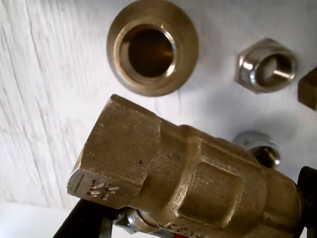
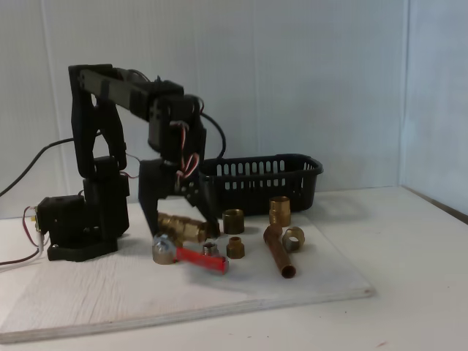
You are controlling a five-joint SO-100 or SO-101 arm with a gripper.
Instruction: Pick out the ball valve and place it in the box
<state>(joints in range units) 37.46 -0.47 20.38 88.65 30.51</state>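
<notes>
The arm [image 2: 124, 168] stands at the left of the fixed view, folded over so its gripper [image 2: 179, 219] points down onto the white board [image 2: 88, 292]; that reach suits a grasp from above on a part lying flat. Behind the fittings sits the box [image 2: 292, 179], one black slotted basket, placed near enough that a short lift and swing should carry a part over its rim. The ball valve [image 2: 183, 228] is held above the board between the two dark fingers, its brass body side-on and its red lever [image 2: 201, 257] stretching forward toward the camera with a silver end [image 2: 162, 251] beside it. In the wrist view the valve's body [image 1: 188, 183] is very close, with a finger [image 1: 81, 220] at its lower left, so the gripper appears to be pinching the valve across the body. It looks to hang rather than rest on the board, so the lift has begun. One copper pipe piece [image 2: 278, 252] lies angled on the board. Smaller brass fittings number about four in the fixed view: one coupling [image 2: 233, 221], one taller fitting [image 2: 279, 210], one ring [image 2: 293, 237] and one short piece [image 2: 235, 248]. The wrist view shows a round brass coupling [image 1: 152, 46] and a silver hex fitting [image 1: 266, 65] lying open-end up just beyond the valve.
</notes>
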